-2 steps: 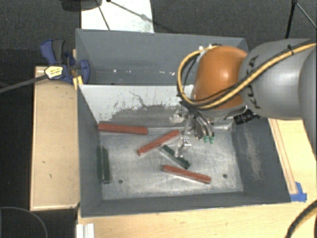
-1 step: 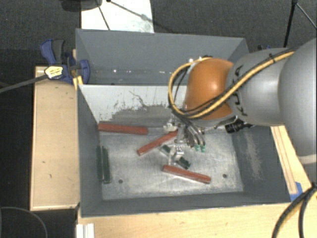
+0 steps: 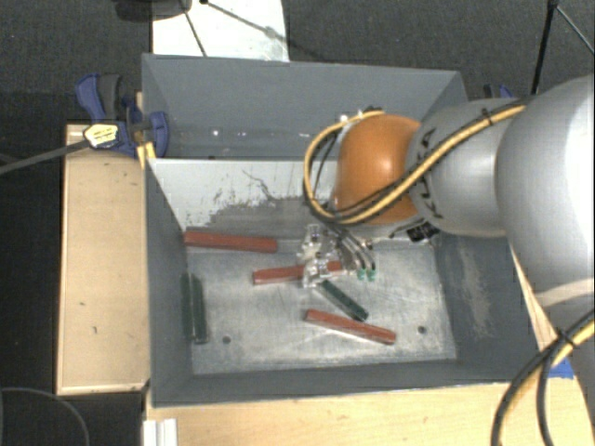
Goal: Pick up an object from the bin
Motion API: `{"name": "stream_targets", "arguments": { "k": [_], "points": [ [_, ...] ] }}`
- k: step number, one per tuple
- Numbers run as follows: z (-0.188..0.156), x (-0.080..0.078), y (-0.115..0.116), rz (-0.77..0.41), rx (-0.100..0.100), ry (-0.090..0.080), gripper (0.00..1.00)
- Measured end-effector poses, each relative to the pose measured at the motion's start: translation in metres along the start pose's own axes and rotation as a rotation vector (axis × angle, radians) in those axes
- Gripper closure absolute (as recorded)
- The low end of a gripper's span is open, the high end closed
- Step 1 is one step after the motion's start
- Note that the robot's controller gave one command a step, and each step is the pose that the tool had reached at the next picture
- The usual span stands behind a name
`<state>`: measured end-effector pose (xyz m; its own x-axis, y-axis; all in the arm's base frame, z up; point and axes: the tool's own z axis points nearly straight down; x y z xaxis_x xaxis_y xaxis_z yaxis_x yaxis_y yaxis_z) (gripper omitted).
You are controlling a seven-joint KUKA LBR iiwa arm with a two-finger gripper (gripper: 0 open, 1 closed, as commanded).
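Observation:
My gripper (image 3: 314, 269) is down at the bin's middle, its metal fingers standing at the right end of a short red-brown stick (image 3: 276, 275) that lies flat on the floor. I cannot tell whether the stick is between the fingers. Just to the lower right lies a short dark green stick (image 3: 345, 301), slanting down to the right. Below that, a longer red-brown stick (image 3: 350, 326) lies on the bin floor.
Another long red-brown stick (image 3: 230, 242) lies along the back left of the bin floor. A dark green stick (image 3: 194, 308) lies upright along the left wall. The arm with its orange cover and yellow cables hangs over the bin's right half.

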<state>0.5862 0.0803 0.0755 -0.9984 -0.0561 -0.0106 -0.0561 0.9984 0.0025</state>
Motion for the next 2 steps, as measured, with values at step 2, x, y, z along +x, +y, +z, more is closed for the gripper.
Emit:
{"name": "stream_targets", "arguments": {
  "k": [2],
  "points": [
    [-0.206,0.016,0.008,-0.055,0.002,0.011,1.0]
  ]
}}
